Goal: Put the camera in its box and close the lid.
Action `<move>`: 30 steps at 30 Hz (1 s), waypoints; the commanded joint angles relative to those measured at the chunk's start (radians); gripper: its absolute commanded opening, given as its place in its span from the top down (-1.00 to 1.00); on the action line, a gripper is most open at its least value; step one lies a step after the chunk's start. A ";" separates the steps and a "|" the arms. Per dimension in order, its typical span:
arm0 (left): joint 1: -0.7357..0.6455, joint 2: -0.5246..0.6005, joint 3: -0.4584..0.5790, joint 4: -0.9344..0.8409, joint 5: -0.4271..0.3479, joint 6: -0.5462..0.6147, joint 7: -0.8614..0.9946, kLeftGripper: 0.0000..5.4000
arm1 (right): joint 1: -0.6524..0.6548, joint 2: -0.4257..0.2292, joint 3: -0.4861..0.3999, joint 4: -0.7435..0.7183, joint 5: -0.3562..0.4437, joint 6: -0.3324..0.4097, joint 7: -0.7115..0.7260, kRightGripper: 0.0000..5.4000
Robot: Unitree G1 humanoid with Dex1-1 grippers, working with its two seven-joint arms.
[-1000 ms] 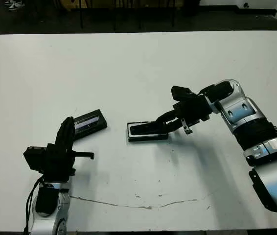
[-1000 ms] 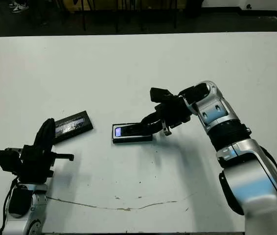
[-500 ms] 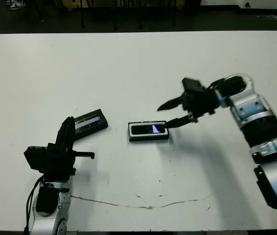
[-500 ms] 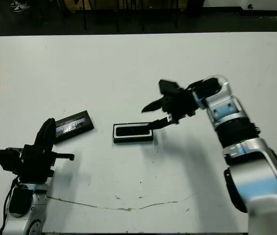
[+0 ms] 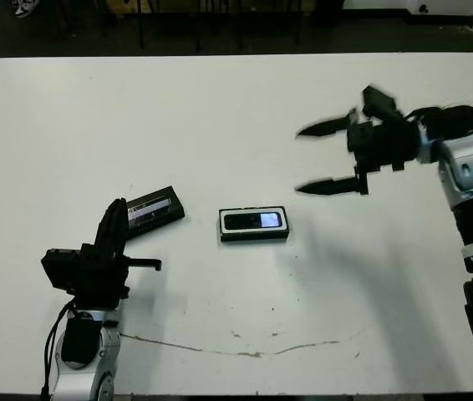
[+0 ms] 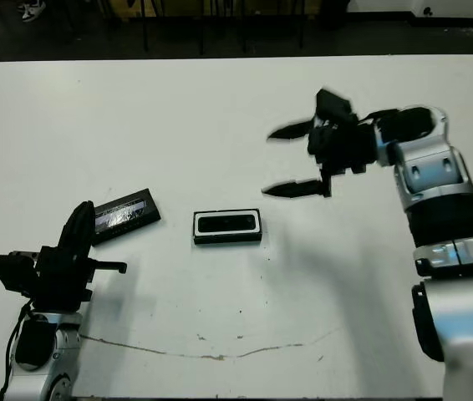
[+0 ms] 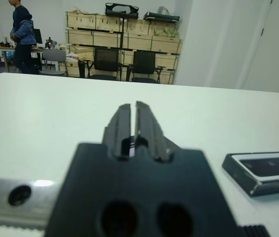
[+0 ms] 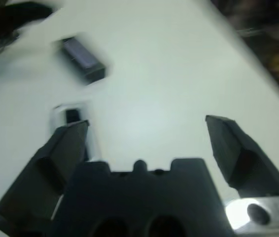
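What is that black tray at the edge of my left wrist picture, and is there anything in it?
Observer: That is the box; the head views show the camera lying inside it, bluish window up.
Visitor: Where is its lid?
Observer: The lid lies flat on the table, apart from the box, on its left, just ahead of the left gripper.
Visitor: And the other arm?
Observer: The right gripper hangs open above the table, beyond the box to its right, holding nothing.
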 commanded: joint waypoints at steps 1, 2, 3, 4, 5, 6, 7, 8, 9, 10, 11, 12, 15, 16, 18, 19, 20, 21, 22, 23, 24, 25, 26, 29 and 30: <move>0.027 0.023 0.018 0.004 0.021 -0.002 -0.001 1.00 | 0.242 0.101 -0.087 -0.220 0.010 0.014 -0.277 -0.92; 0.025 0.035 0.029 -0.002 0.014 -0.001 -0.010 1.00 | 0.295 0.116 -0.093 -0.267 0.010 -0.004 -0.321 -0.87; 0.019 0.055 0.046 -0.010 0.006 -0.009 -0.026 1.00 | 0.350 0.122 -0.095 -0.319 0.009 -0.010 -0.353 -0.80; 0.016 0.077 0.065 -0.031 -0.006 -0.002 -0.043 1.00 | 0.400 0.120 -0.096 -0.371 0.009 -0.005 -0.377 -0.73; 0.016 0.095 0.081 -0.052 -0.018 0.009 -0.057 1.00 | 0.437 0.116 -0.095 -0.412 0.008 0.001 -0.396 -0.67; 0.017 0.124 0.102 -0.089 -0.035 0.035 -0.076 1.00 | 0.474 0.109 -0.097 -0.443 0.011 -0.007 -0.405 -0.60; 0.016 0.159 0.125 -0.125 -0.051 0.057 -0.099 1.00 | 0.508 0.103 -0.102 -0.469 0.017 -0.014 -0.412 -0.53; 0.011 0.196 0.151 -0.155 -0.071 0.072 -0.127 1.00 | 0.540 0.099 -0.110 -0.491 0.025 -0.017 -0.418 -0.46; 0.002 0.241 0.182 -0.185 -0.093 0.091 -0.161 1.00 | 0.570 0.095 -0.121 -0.503 0.039 -0.029 -0.416 -0.39; -0.008 0.280 0.208 -0.208 -0.112 0.108 -0.190 1.00 | 0.591 0.089 -0.130 -0.507 0.052 -0.043 -0.410 -0.33; -0.018 0.320 0.234 -0.230 -0.131 0.135 -0.212 1.00 | 0.608 0.081 -0.138 -0.506 0.064 -0.056 -0.401 -0.26; -0.031 0.368 0.260 -0.256 -0.146 0.177 -0.232 0.96 | 0.621 0.069 -0.145 -0.504 0.077 -0.062 -0.390 -0.20; -0.086 0.492 0.313 -0.283 -0.174 0.274 -0.286 0.83 | 0.647 0.042 -0.156 -0.514 0.101 -0.051 -0.385 0.00; -0.114 0.533 0.323 -0.276 -0.191 0.305 -0.314 0.76 | 0.652 0.036 -0.158 -0.517 0.107 -0.050 -0.387 0.07; -0.171 0.601 0.329 -0.247 -0.220 0.348 -0.374 0.63 | 0.658 0.024 -0.160 -0.524 0.117 -0.039 -0.392 0.21; -0.204 0.636 0.324 -0.226 -0.227 0.364 -0.409 0.56 | 0.659 0.020 -0.160 -0.523 0.125 -0.035 -0.392 0.28; -0.244 0.677 0.313 -0.197 -0.236 0.385 -0.454 0.49 | 0.658 0.017 -0.160 -0.520 0.130 -0.035 -0.392 0.34; -0.281 0.709 0.301 -0.170 -0.246 0.405 -0.494 0.42 | 0.655 0.016 -0.160 -0.513 0.137 -0.036 -0.390 0.41; -0.324 0.737 0.283 -0.139 -0.257 0.433 -0.533 0.35 | 0.651 0.016 -0.159 -0.503 0.146 -0.038 -0.385 0.48; -0.362 0.754 0.263 -0.108 -0.265 0.451 -0.567 0.30 | 0.648 0.015 -0.158 -0.497 0.153 -0.035 -0.383 0.54; -0.400 0.764 0.238 -0.074 -0.268 0.463 -0.602 0.22 | 0.646 0.012 -0.156 -0.496 0.156 -0.032 -0.384 0.62; -0.441 0.773 0.208 -0.044 -0.272 0.492 -0.629 0.15 | 0.645 0.011 -0.153 -0.494 0.157 -0.033 -0.386 0.69; -0.474 0.777 0.182 -0.016 -0.272 0.512 -0.653 0.08 | 0.645 0.010 -0.151 -0.493 0.155 -0.037 -0.390 0.76; -0.565 0.755 0.108 0.100 -0.256 0.498 -0.738 -0.13 | 0.647 0.006 -0.144 -0.500 0.152 -0.034 -0.404 0.96; -0.593 0.746 0.085 0.141 -0.251 0.494 -0.766 -0.19 | 0.647 0.005 -0.142 -0.498 0.152 -0.036 -0.404 1.00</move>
